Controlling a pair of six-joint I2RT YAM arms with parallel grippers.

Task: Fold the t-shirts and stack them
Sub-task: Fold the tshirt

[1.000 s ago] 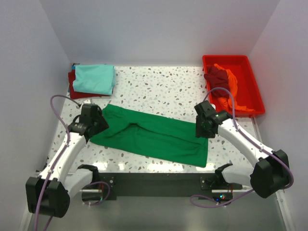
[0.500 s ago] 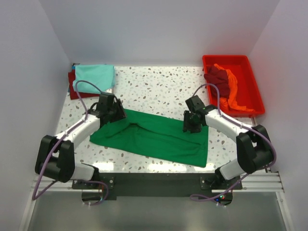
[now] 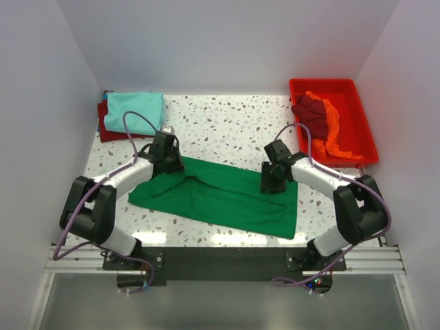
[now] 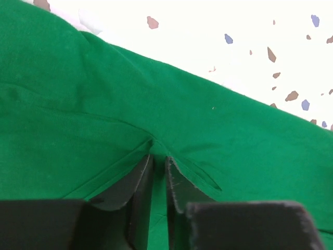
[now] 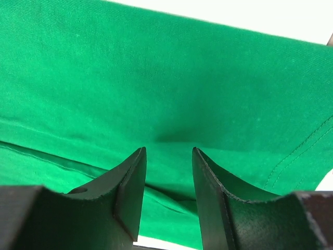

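Observation:
A bright green t-shirt (image 3: 220, 196), folded into a long band, lies slantwise across the middle of the table. My left gripper (image 3: 172, 165) is on its left part, well in from the end. In the left wrist view the left gripper (image 4: 158, 158) has its jaws nearly together, pinching a small ridge of the green t-shirt (image 4: 218, 120). My right gripper (image 3: 269, 184) is down on the shirt's far right part. In the right wrist view the right gripper (image 5: 169, 151) is open, with the green cloth (image 5: 156, 78) lying flat between the jaws. A light teal t-shirt (image 3: 136, 110) lies folded on a dark red one (image 3: 103, 127) at the back left.
A red plastic tray (image 3: 357, 96) stands at the back right with a dark red t-shirt (image 3: 309, 108) and an orange t-shirt (image 3: 333, 134) crumpled in it. White walls close in both sides and the back. The arm bases sit on a black rail (image 3: 220, 258) at the near edge.
Both arms have reached in over the green shirt. The left gripper moved right and farther back to a ridge in the shirt's left part and shut on it. The right gripper moved left onto the cloth.

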